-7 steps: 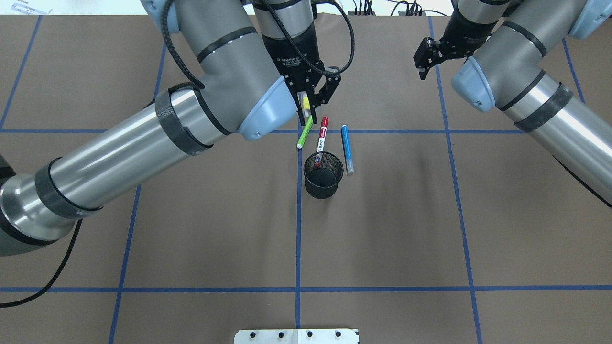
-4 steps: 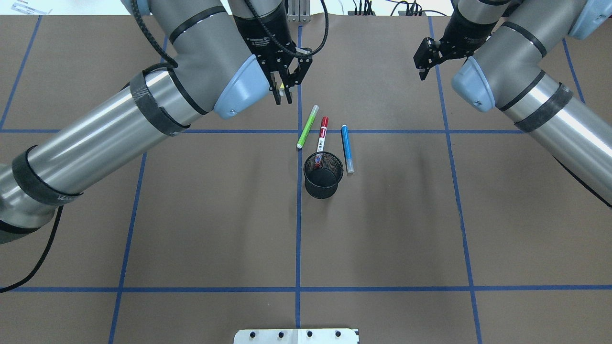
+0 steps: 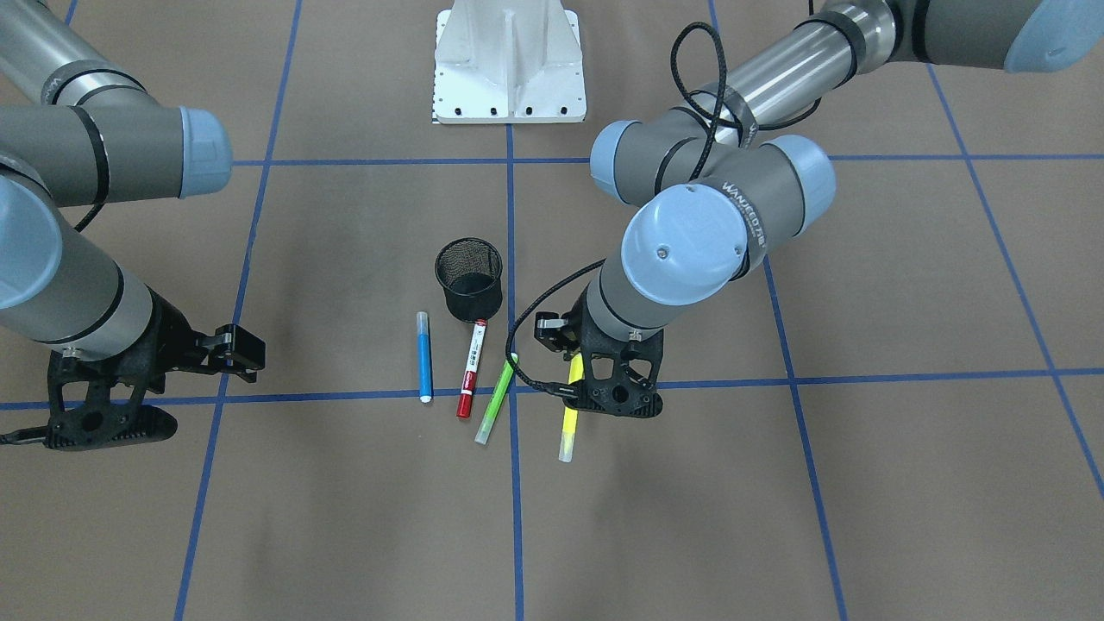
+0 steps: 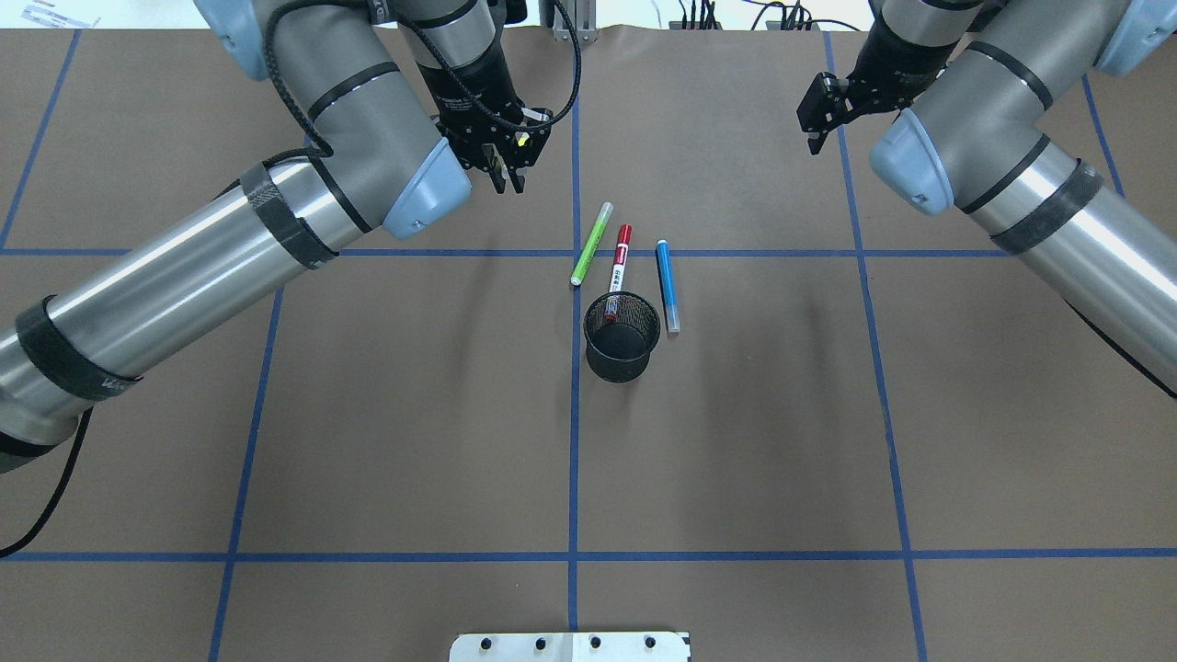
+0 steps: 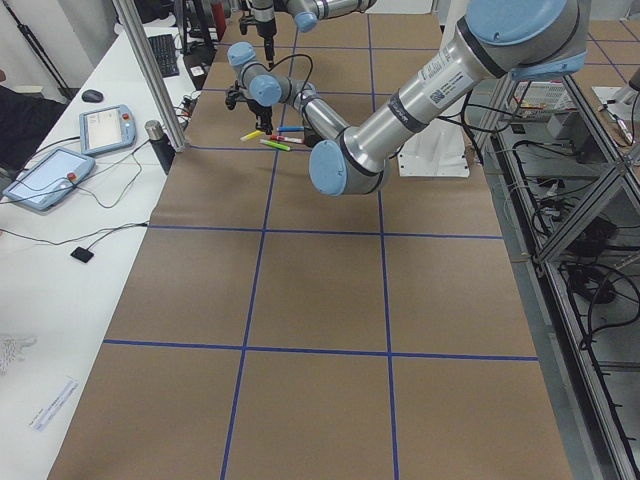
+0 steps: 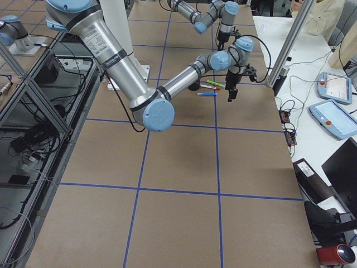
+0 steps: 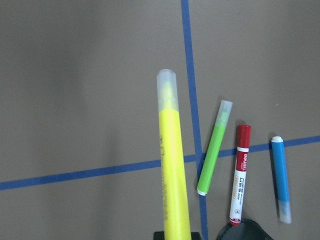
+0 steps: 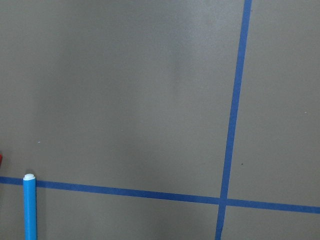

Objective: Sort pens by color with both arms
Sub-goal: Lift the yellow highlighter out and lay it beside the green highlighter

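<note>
Yellow pen (image 7: 172, 165) partly hidden inside left pincer (image 4: 508, 180).

Bright, even light comes from above, and shadows on the table (image 4: 736, 414) are soft and faint. Glare lies on the silver tube of the left arm (image 4: 165, 294), and the blue pen (image 7: 281, 177) looks slightly blurred in the left wrist view.

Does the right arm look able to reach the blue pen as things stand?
Probably yes: the blue pen is the pen nearest the right gripper, with only bare table between.
</note>
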Available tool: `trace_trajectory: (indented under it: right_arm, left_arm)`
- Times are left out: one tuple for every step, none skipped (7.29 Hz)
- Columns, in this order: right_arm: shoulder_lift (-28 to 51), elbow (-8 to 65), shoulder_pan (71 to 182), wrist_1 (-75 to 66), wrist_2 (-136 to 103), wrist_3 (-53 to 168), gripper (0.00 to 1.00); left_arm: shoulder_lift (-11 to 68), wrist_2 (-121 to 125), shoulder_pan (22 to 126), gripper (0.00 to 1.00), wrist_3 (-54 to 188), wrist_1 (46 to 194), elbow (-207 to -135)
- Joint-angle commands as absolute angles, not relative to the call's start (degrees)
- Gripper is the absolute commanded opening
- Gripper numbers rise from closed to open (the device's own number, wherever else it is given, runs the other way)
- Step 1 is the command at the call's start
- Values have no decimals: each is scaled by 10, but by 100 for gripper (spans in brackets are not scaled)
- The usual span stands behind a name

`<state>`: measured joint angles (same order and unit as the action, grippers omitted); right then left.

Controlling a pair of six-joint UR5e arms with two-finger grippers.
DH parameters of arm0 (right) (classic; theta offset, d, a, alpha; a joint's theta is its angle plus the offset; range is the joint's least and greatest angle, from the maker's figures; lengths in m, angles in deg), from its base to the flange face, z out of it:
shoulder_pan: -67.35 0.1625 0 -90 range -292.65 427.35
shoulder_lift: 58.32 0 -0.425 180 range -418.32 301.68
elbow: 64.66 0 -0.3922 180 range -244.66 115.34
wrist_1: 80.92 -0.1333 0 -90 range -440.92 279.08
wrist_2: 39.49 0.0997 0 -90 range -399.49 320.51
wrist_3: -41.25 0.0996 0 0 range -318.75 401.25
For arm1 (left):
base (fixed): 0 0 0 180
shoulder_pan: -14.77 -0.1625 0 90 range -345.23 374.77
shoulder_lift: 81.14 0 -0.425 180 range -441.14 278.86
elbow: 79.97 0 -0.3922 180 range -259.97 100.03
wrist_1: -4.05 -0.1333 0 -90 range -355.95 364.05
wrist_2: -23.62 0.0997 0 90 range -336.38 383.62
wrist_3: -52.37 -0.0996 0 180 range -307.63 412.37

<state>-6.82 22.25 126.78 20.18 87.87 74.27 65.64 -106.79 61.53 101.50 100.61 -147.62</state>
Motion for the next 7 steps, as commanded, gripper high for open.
trace_trajectory:
  right_arm:
    - [-66,225,1275,202,879,743,98]
    - [-63,228,1278,202,880,743,98]
    - [-59,233,1281,202,879,743,98]
    - [-52,238,1283,202,879,743,98]
    - [-52,238,1283,202,879,743,98]
    - [-48,241,1282,202,878,747,98]
    - [-49,239,1282,202,872,755,98]
  left_arm:
    - [656,-1024,577,25,1017,1028,-1461]
    - [656,-1023,564,26,1017,1027,-1462]
    - [656,-1020,554,29,1017,1027,-1462]
    - [656,-1018,550,33,1015,1027,-1462]
    - [656,-1018,548,36,1014,1027,-1463]
    - [655,-1017,548,57,1012,1026,-1466]
    - [656,-1017,549,77,1011,1022,-1472]
